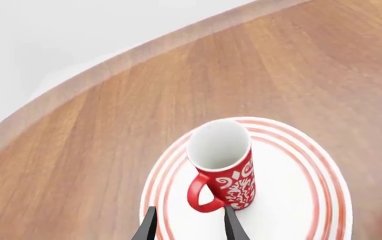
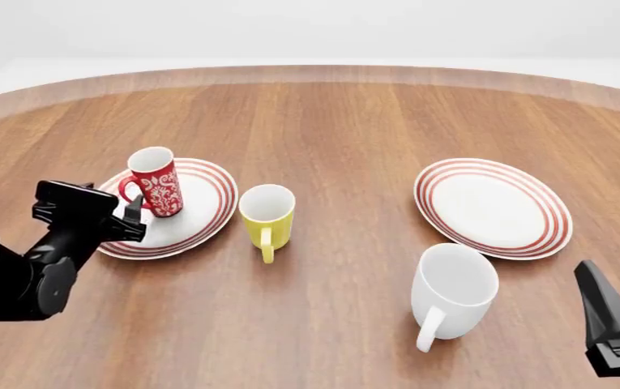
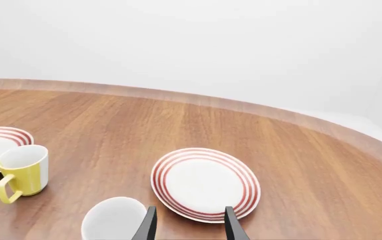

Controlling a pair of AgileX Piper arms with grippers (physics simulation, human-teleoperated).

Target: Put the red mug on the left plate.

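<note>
Left wrist view. The red mug (image 1: 222, 167) stands upright on the left plate (image 1: 310, 200), its base inside the red rings and its handle turned toward the camera. The left claw (image 1: 188, 225) is released: its two fingertips are spread, one on each side of the handle, and neither visibly touches it. By this evidence the placement looks done; only drawing the arm clear appears to remain.

Front view. The red mug sits on the left plate toward that plate's 10 o'clock edge, with the left claw (image 2: 126, 220) just beside it at the plate's 8 o'clock. A yellow mug (image 2: 267, 215) stands on the bench (image 2: 331, 121) at the plate's 3 o'clock; a white mug (image 2: 454, 288) lies near the second plate (image 2: 493, 207), at about its 7 o'clock. The right claw (image 2: 613, 324) waits at the bench's near right. Only this view shows both arms together.

Right wrist view. The right claw is released and grasps nothing; the second plate lies bare beyond its fingertips, a detail the left wrist view lacks.
</note>
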